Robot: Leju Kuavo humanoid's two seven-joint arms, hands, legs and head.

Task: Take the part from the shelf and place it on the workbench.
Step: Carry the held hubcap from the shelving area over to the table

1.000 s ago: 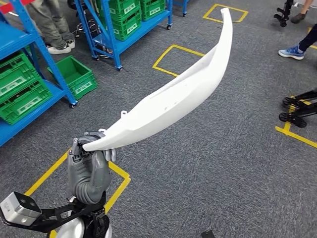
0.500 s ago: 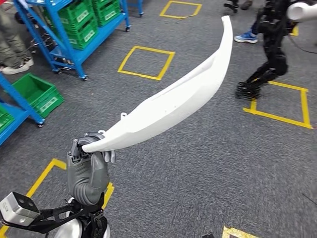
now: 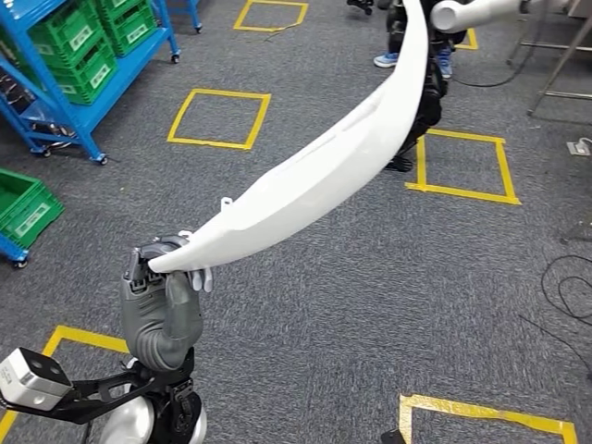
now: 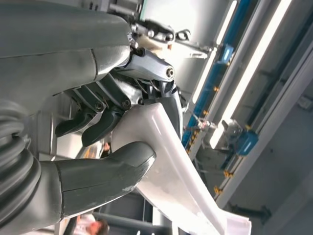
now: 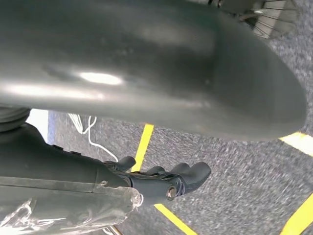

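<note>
Evidently, the long white part (image 3: 328,171) was held by one end in the left hand (image 3: 162,310), cantilevered above the floor, and was best carried level; the right hand's (image 5: 173,182) fingers were open and empty.

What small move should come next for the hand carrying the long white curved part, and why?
Probably keep the grip and carry on toward the workbench: the left hand holds the long white curved plastic part by one end, its far tip close to a dark robot, and only grey carpet floor lies beneath.

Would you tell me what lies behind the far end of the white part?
A dark robot stands there beside a yellow floor square; the white part covers its middle.
</note>
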